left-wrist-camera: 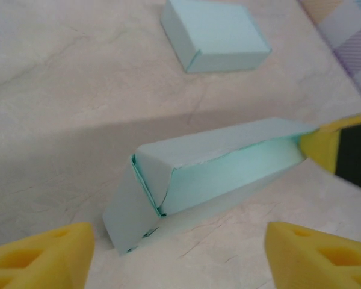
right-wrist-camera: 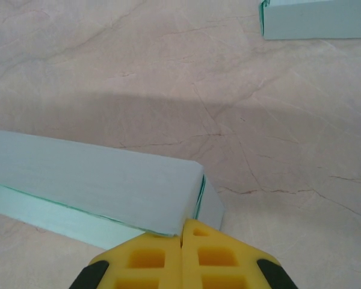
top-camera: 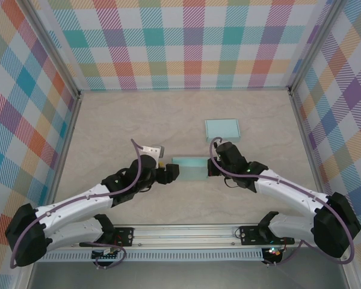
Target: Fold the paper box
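A pale teal paper box (top-camera: 189, 168) is held up by my right gripper, long-side across, above the table's middle, partly folded, its top flap lifted a little at the front. In the left wrist view its left end flap (left-wrist-camera: 129, 211) hangs loosely folded. My left gripper (top-camera: 170, 173) sits at that end, open, with its yellow fingers (left-wrist-camera: 42, 256) wide apart and nothing between them. My right gripper (top-camera: 210, 167) is at the box's other end, shut, its joined tips (right-wrist-camera: 182, 232) holding the box (right-wrist-camera: 96, 180) at its near right corner. Both right fingers show against the box (left-wrist-camera: 222, 171).
A second teal box (top-camera: 222, 127), fully closed, lies behind the first one, toward the back right; it also appears as the box (left-wrist-camera: 219, 33) and box (right-wrist-camera: 319, 21) in the wrist views. Plaid walls (top-camera: 180, 42) enclose the beige table (top-camera: 126, 120).
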